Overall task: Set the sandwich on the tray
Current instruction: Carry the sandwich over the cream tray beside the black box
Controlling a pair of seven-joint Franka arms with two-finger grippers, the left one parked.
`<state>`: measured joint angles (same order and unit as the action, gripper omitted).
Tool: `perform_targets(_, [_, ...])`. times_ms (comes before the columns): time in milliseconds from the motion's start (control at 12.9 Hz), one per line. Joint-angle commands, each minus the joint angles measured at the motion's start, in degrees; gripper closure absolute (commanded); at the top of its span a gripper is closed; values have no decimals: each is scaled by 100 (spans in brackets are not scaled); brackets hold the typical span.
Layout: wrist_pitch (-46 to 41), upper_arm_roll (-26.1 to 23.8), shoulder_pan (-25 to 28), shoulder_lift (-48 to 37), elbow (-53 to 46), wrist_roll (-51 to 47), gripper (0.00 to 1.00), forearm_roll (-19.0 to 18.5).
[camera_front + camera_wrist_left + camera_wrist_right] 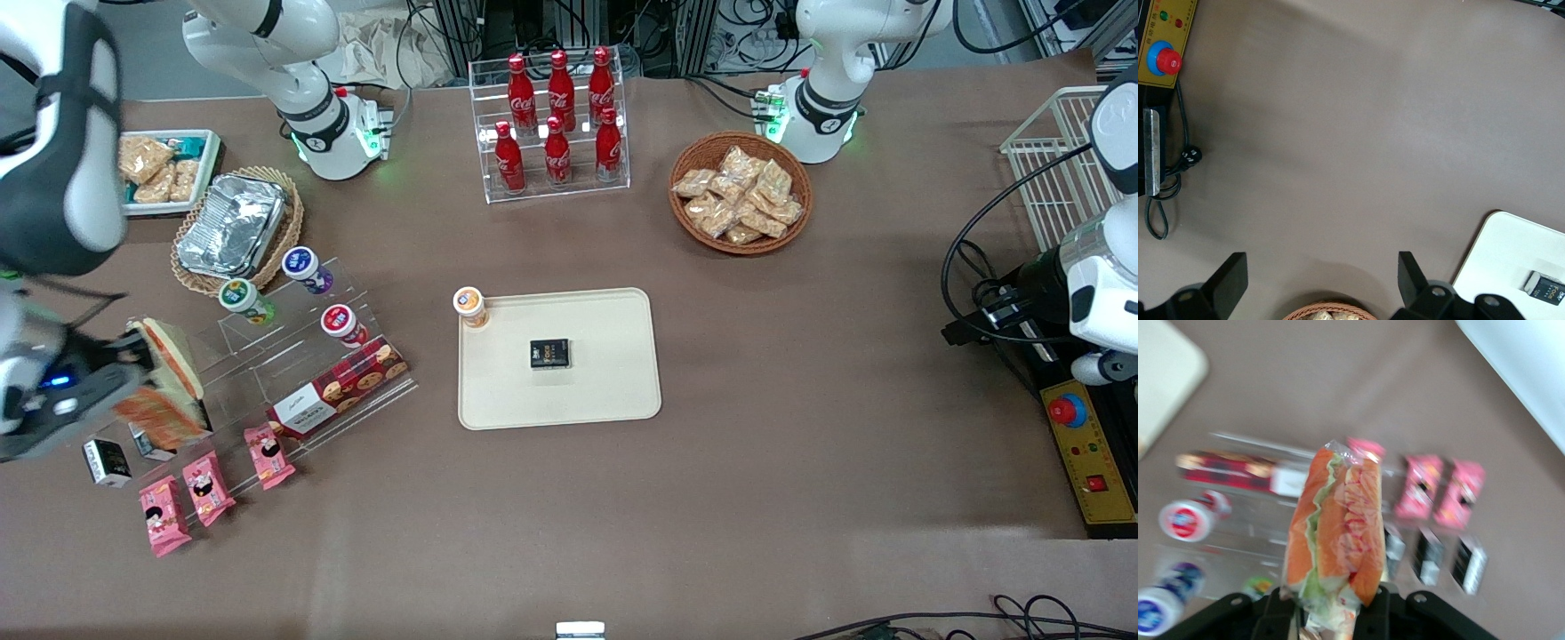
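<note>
The right arm's gripper (pixel 133 378) hangs above the working arm's end of the table, over the clear acrylic stepped display rack (pixel 302 364), with its two black fingers (pixel 1281 613) clamped on the lower end of the orange-sided sandwich wedge in clear wrap (pixel 1335 540). The wedge is clear of the table, and its red-orange filling and green leaf face the wrist camera. In the front view the sandwich (pixel 169 360) sits at the gripper's tip. The governing relation: the large flat cream-beige rectangular plastic tray with rounded corners (pixel 613 382) lies at roughly three o'clock from the gripper in the front view, well apart, with the rack between. The tray carries a small black box (pixel 550 353) near its middle and an orange-capped cup (pixel 469 306) at one corner. Judgement: the grasp is made; a lateral carry toward bare tray surface, clearing both items, is what remains.
</note>
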<state>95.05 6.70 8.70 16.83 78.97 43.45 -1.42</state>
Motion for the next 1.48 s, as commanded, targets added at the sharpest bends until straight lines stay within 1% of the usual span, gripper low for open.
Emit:
perform_targets(0, [-66,-886,17,-40,4,58,69,124])
perform_targets(78, [-14,-1256,96,56,4,41,69,116])
perform_targets(156, [161,-1485,227,274,4,-20,68,115])
perform_targets(233, [354,-1601,420,459,4,-47,68,115])
perform_targets(467, [1100,-1611,1079,1048,13,-56,68,124])
perform_targets(778, [2190,-1602,1739,1760,83,-65,68,54])
perform_targets(1011, [3000,-1558,1994,2244,101,-65,68,-34])
perform_targets(1089, [3149,-1532,2030,2385,92,-100,68,-121])
perform_targets(1244, [3300,-1540,2048,2482,101,-528,68,-515])
perform_targets(1322, [3300,-1549,2196,2483,127,-661,66,-665])
perform_targets(1400, [3300,-1541,2302,2483,153,-680,60,-745])
